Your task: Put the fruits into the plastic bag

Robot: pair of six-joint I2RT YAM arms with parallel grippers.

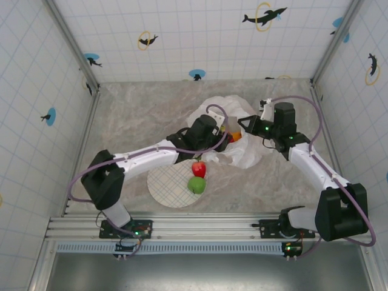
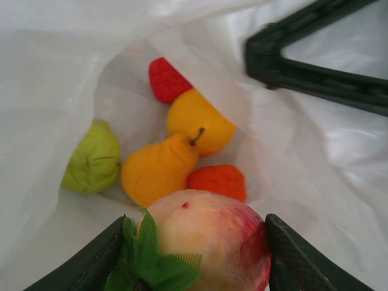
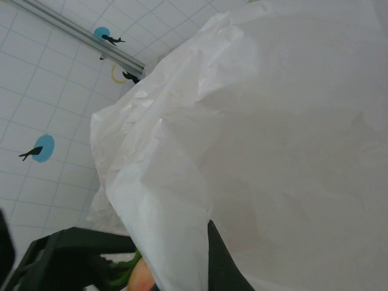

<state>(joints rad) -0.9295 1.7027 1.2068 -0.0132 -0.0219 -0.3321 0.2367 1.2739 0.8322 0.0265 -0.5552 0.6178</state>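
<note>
Squarely at the mouth of the plastic bag [image 2: 54, 73], the left gripper [image 2: 197, 257] pinches a blushed peach [image 2: 212, 227] between its fingers. Five fruits lie inside, among them a yellow pear [image 2: 154, 170] and a strawberry [image 2: 165, 80]. The right gripper [image 1: 247, 125] sits at the bag's rim, its fingers lost in film and unreadable, while a red fruit [image 1: 198, 168] and a green apple [image 1: 196, 185] sit on the plate [image 1: 167, 188]

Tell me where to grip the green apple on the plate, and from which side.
Across its round middle, from straight above. The green apple sits on the plate with the red fruit close at its far side, so place the jaws left and right.
</note>
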